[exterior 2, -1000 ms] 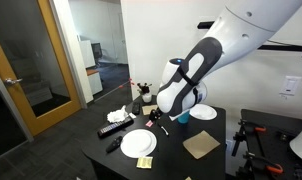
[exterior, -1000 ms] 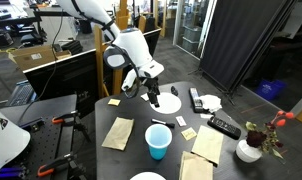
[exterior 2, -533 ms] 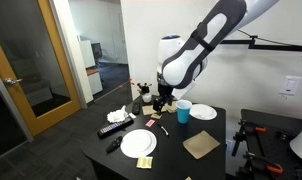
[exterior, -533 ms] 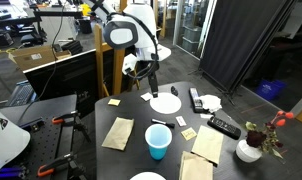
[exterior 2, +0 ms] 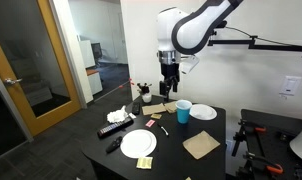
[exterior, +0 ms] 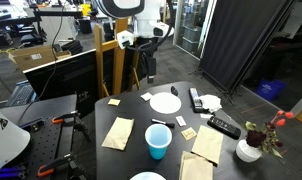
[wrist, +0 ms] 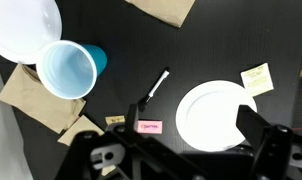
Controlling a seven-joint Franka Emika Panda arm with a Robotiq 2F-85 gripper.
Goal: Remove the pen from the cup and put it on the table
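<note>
The cyan-blue cup [wrist: 69, 70] stands upright on the black table [wrist: 131, 40], and its pale inside looks empty. It also shows in both exterior views [exterior: 159, 141] [exterior 2: 183, 111]. The thin dark pen [wrist: 156, 87] lies flat on the table between the cup and a white plate [wrist: 213, 115]; it shows in an exterior view [exterior: 158, 122] too. My gripper [wrist: 171, 150] is open and empty. It hangs high above the table in both exterior views [exterior: 147, 76] [exterior 2: 171, 88].
A second white plate [wrist: 21, 25] sits beside the cup. Tan napkins [exterior: 118, 133], yellow sticky notes [wrist: 256, 77], a pink note [wrist: 149, 126], black remotes [exterior: 223, 126] and a white vase of red flowers [exterior: 251, 148] are spread over the table.
The arm has risen from low over the table near the plate to high above it. The pen and cup have not moved.
</note>
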